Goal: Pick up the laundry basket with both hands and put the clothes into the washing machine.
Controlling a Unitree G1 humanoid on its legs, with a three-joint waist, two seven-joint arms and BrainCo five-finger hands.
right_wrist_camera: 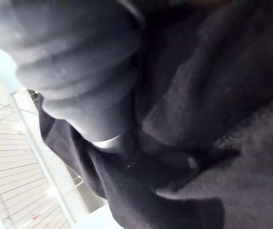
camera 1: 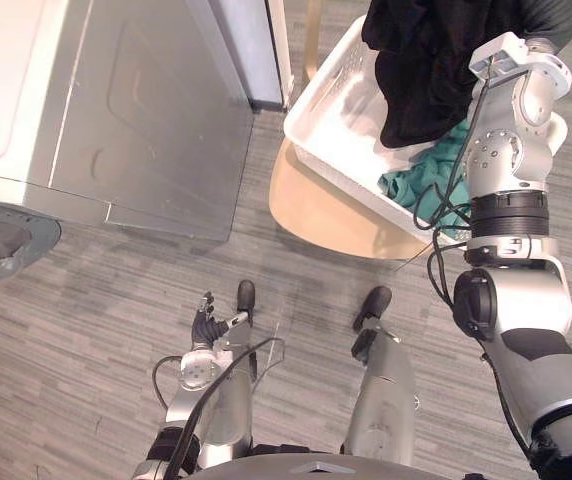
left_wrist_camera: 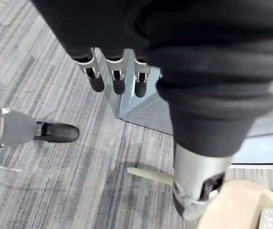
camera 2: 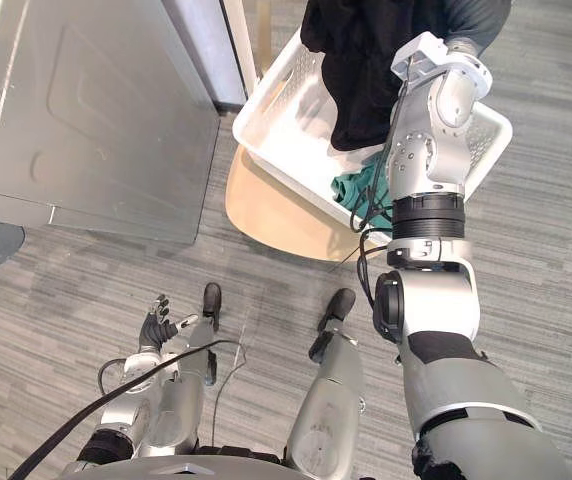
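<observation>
left hand (camera 1: 206, 325) held low over floor (camera 1: 66, 350), fingers (left_wrist_camera: 96, 78) straight, apart | right hand (right_wrist_camera: 79, 71) buried in black garment (camera 1: 426, 70) above laundry basket (camera 1: 331, 105), finger state cannot be told

A grey plank floor (camera 1: 76, 330) runs across the whole frame. The silver washing machine (camera 1: 136, 110) stands on it in the upper left. Just right of the machine, at upper centre, a round pale wooden seat (camera 1: 316, 210) also stands on the floor. The white laundry basket (camera 1: 331, 110) rests on this seat, its upper left corner near the machine. A teal cloth (camera 1: 411, 185) lies inside the basket at its lower right end.
</observation>
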